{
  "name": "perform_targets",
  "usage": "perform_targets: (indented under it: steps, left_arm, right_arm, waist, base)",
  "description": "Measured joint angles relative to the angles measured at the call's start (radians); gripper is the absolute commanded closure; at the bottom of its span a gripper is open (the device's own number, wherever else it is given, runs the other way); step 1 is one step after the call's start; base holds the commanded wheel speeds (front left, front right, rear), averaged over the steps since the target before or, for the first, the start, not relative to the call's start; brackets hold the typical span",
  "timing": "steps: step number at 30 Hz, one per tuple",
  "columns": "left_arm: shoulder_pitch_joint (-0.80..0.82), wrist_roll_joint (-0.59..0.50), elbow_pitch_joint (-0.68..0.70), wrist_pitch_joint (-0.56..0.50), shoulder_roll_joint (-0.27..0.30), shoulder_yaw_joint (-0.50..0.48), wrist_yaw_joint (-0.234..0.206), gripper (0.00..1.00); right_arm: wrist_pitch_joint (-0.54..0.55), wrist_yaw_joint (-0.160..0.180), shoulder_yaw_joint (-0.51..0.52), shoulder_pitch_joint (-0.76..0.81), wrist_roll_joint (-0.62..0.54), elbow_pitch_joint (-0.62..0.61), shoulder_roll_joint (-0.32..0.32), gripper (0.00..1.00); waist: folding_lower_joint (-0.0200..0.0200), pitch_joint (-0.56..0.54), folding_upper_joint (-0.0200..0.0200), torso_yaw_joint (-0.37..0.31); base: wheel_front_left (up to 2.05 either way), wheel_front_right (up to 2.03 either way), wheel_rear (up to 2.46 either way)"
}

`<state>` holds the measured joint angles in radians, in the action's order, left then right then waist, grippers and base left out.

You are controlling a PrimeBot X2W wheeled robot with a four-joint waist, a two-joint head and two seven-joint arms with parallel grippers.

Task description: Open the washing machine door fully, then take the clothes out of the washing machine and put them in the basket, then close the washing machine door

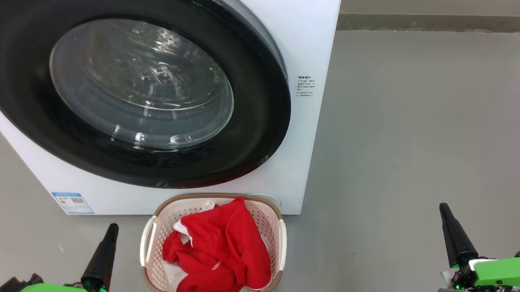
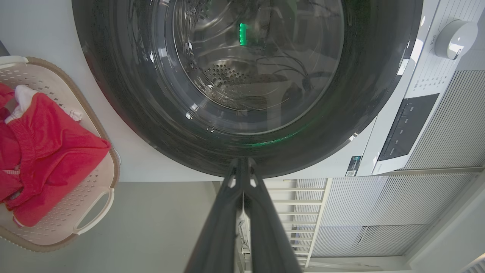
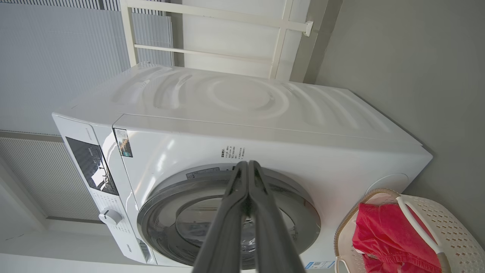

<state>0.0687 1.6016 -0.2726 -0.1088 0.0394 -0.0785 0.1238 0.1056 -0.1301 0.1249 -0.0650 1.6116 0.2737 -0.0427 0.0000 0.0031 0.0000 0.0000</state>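
Washing machine point(image 1: 312, 46) carries a blue label point(image 1: 72, 203), text unreadable.

Soft, even, bright light all round; shadows on the floor point(image 1: 421, 127) are faint. The washing machine door point(image 1: 138, 86) shows glare: white highlights on its glass, a green glint on the glossy rim (sharpest from my left wrist). My wrist views bow straight lines at the edges, and my own fingers point(image 2: 219, 227) sit blurred up close.

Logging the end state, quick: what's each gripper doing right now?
Left gripper: shut, holding nothing.
Right gripper: shut, holding nothing.
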Motion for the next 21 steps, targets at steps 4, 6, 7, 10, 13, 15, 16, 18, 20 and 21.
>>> perform_targets:
  steps: [4,6,7,10,13,15,16,18,20,21]
  left_arm:
    - [0.0,0.0,0.0,0.0,0.0,0.0,0.0,1.0]
    - [0.0,0.0,0.0,0.0,0.0,0.0,0.0,1.0]
    - [0.0,0.0,0.0,0.0,0.0,0.0,0.0,1.0]
    - [0.0,0.0,0.0,0.0,0.0,0.0,0.0,1.0]
    - [0.0,0.0,0.0,0.0,0.0,0.0,0.0,1.0]
    - [0.0,0.0,0.0,0.0,0.0,0.0,0.0,1.0]
    - [0.0,0.0,0.0,0.0,0.0,0.0,0.0,1.0]
    - [0.0,0.0,0.0,0.0,0.0,0.0,0.0,1.0]
    - [0.0,0.0,0.0,0.0,0.0,0.0,0.0,1.0]
    - [0.0,0.0,0.0,0.0,0.0,0.0,0.0,1.0]
  right_arm:
    - [0.0,0.0,0.0,0.0,0.0,0.0,0.0,1.0]
    - [0.0,0.0,0.0,0.0,0.0,0.0,0.0,1.0]
    - [0.0,0.0,0.0,0.0,0.0,0.0,0.0,1.0]
    - [0.0,0.0,0.001,0.0,0.0,0.0,0.0,1.0]
    - [0.0,0.0,0.001,0.0,0.0,0.0,0.0,1.0]
    - [0.0,0.0,0.001,0.0,0.0,0.0,0.0,1.0]
    - [0.0,0.0,0.001,0.0,0.0,0.0,0.0,1.0]
    - [0.0,0.0,0.001,0.0,0.0,0.0,0.0,1.0]
    - [0.0,0.0,0.001,0.0,0.0,0.0,0.0,1.0]
    - [0.0,0.0,0.001,0.0,0.0,0.0,0.0,1.0]
  waist:
    - [0.0,0.0,0.0001,0.0]
    - [0.0,0.0,0.0,0.0]
    - [0.0,0.0,0.0,0.0]
    - [0.0,0.0,0.0,0.0]
    - [0.0,0.0,0.0,0.0]
    - [0.0,0.0,0.0,0.0]
    - [0.0,0.0,0.0,0.0]
    - [0.0,0.0,0.0,0.0]
    - [0.0,0.0,0.0,0.0]
    - [0.0,0.0,0.0,0.0]
  base:
    - [0.0,0.0,0.0]
    - [0.0,0.0,0.0]
    - [0.0,0.0,0.0]
    - [0.0,0.0,0.0]
    - [0.0,0.0,0.0]
    - [0.0,0.0,0.0]
    - [0.0,0.0,0.0]
    - [0.0,0.0,0.0]
    - [0.0,0.0,0.0]
    - [0.0,0.0,0.0]
